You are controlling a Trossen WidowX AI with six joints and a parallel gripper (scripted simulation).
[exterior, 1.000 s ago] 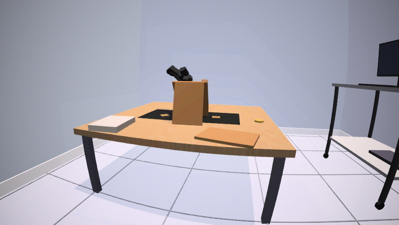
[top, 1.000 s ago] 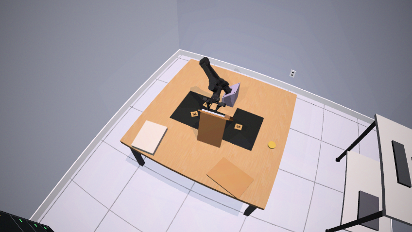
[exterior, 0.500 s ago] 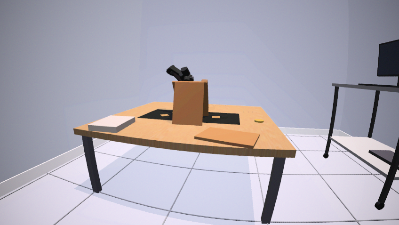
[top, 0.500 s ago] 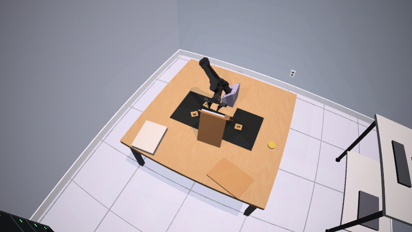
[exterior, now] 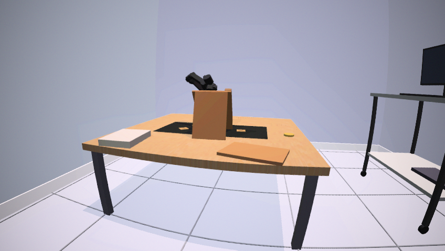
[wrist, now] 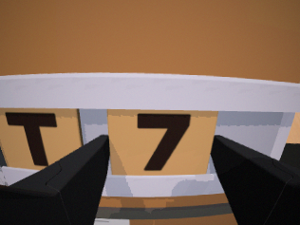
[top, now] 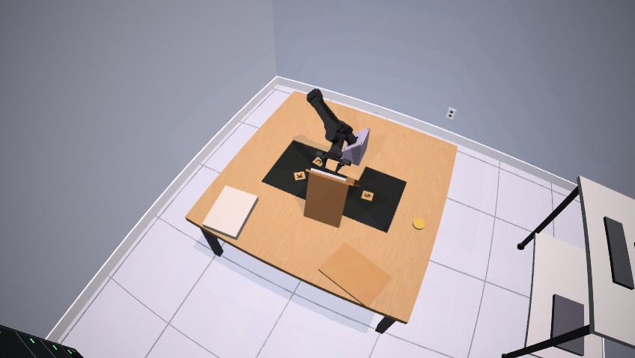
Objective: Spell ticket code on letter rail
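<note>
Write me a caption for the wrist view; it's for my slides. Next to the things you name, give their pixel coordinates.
Pincer (wrist: 161,142) shut on the 7 (wrist: 163,141) in the rail (wrist: 142,93), a gap from the T (wrist: 35,141).

Lab-type rm: robot arm (top: 326,116) (exterior: 199,81) on table (top: 275,249) (exterior: 149,158), tile flr.

One white slab (top: 230,211) (exterior: 123,137), flat near a table corner. One thin orange board (top: 356,273) (exterior: 253,152), flat by the near edge, set at an angle. One yellow disc (top: 418,223) (exterior: 288,134), flat near the side edge. One wall outlet (top: 451,113), two dark sockets. One two-tier cart (top: 585,253) (exterior: 372,124), apart from the table; lower shelf bearing a dark flat item (top: 567,324) (exterior: 425,175). One monitor (exterior: 434,65), upright on the cart's top.
</note>
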